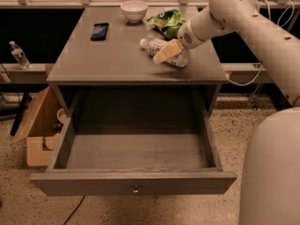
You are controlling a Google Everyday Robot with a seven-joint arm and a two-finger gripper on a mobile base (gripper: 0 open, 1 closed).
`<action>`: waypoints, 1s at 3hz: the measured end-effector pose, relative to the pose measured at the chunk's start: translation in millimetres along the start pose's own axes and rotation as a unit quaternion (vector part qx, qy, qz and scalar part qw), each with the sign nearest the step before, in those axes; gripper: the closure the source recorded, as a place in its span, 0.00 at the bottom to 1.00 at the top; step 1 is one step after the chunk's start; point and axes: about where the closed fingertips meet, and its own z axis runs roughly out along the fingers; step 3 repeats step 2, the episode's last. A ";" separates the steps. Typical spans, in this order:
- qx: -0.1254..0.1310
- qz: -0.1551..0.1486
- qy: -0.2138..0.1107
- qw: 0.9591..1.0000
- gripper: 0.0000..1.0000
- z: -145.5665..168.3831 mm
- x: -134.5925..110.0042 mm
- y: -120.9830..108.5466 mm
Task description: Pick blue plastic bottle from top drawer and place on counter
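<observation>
Bottle [180,59] lay on its side on the surface [117,55], just in front of the green bag [168,22], not in the open drawer [136,184]. Pincer [160,56] sat right on its middle; it was open, not clamped. Probably light, thin-walled, slick and prone to rolling, so grip gently across the label mid-body.

The robot's arm [253,18] is a thick, smooth white tube with rounded joints and a row of small dark holes along its side. It narrows to a grey-ringed wrist and ends in a pale cream-yellow gripper [165,52], which sits over the right part of the counter [117,55]. A large, rounded, plain white shell [274,172] fills the lower right corner.
</observation>
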 end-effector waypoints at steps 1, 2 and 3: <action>0.029 -0.020 -0.026 0.999 0.00 -33.1 -16.5 -3.4; 0.056 -0.033 -0.040 0.997 0.00 -66.0 -22.1 -6.3; 0.056 -0.033 -0.040 0.997 0.00 -66.0 -22.1 -6.3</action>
